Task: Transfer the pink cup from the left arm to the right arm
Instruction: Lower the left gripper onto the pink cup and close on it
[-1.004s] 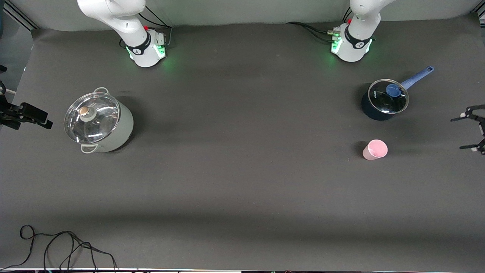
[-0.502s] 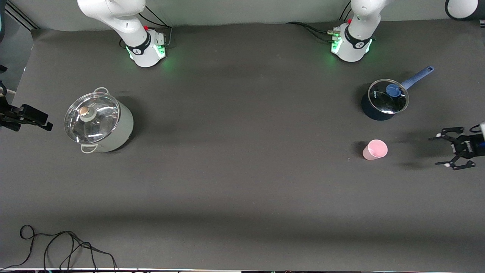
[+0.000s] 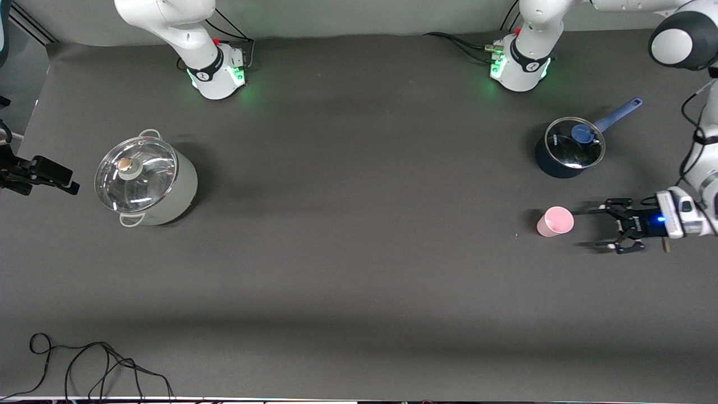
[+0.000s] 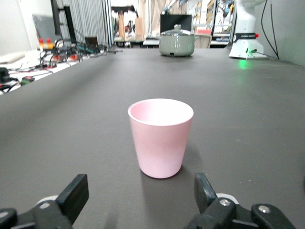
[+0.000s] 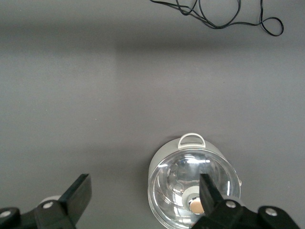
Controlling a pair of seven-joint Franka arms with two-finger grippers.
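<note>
The pink cup [image 3: 555,221] stands upright on the matte dark-grey table [image 3: 359,269], a smooth, plain plastic tumbler tapering toward its base, mouth open upward. Here is the left gripper [image 3: 599,227], low over the table at the left arm's end, its black fingers [image 3: 603,209] spread wide apart and aimed at the cup, which sits just ahead of the fingertips, not yet between them and untouched. In the left wrist view the cup [image 4: 160,137] sits centred ahead of the two open fingers [image 4: 74,196], close in.

Half a second ago this gripper was well apart from the cup, out near the table's edge; a second ago only its tips showed at the view's edge. It has swept in toward the cup. The cup itself has not shifted.

The right gripper [image 3: 39,175] waits at the right arm's end, fingers apart, holding nothing, hardly moved. Beside it sits the pale-green pot [image 3: 148,179] with its glossy glass lid; its wrist camera looks down on that pot [image 5: 194,183]. A dark-blue saucepan [image 3: 567,148] with a glass lid and long blue handle stands near the cup, farther from the front camera.
</note>
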